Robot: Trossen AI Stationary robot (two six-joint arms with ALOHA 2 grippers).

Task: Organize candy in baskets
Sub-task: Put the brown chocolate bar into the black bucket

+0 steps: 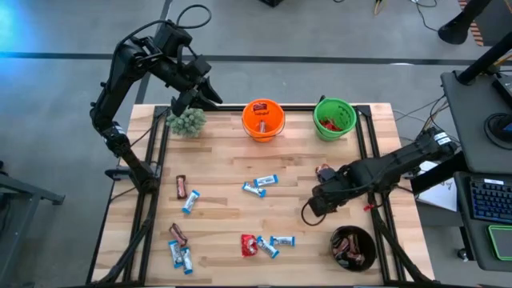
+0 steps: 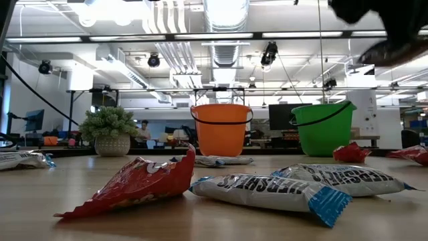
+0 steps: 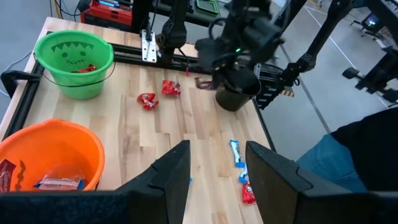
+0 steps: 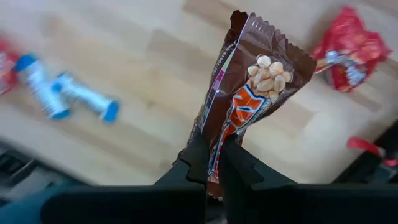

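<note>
Right gripper (image 4: 214,163): jaws clamped on a brown peanut bar (image 4: 249,99), lifted off the desk (image 1: 224,216), between the green pail (image 1: 334,118) and the black bowl (image 1: 354,246). Left gripper (image 3: 214,177): jaws apart, empty, hanging near the potted plant (image 1: 186,121).

Progress, my estimate: partly done. Orange pail (image 1: 263,118), green pail and bowl each hold some candy. Left on the desk: several blue-and-white bars (image 1: 261,186), several red packets (image 1: 249,245), two brown bars (image 1: 181,186). This bar likely belongs in the bowl.
</note>
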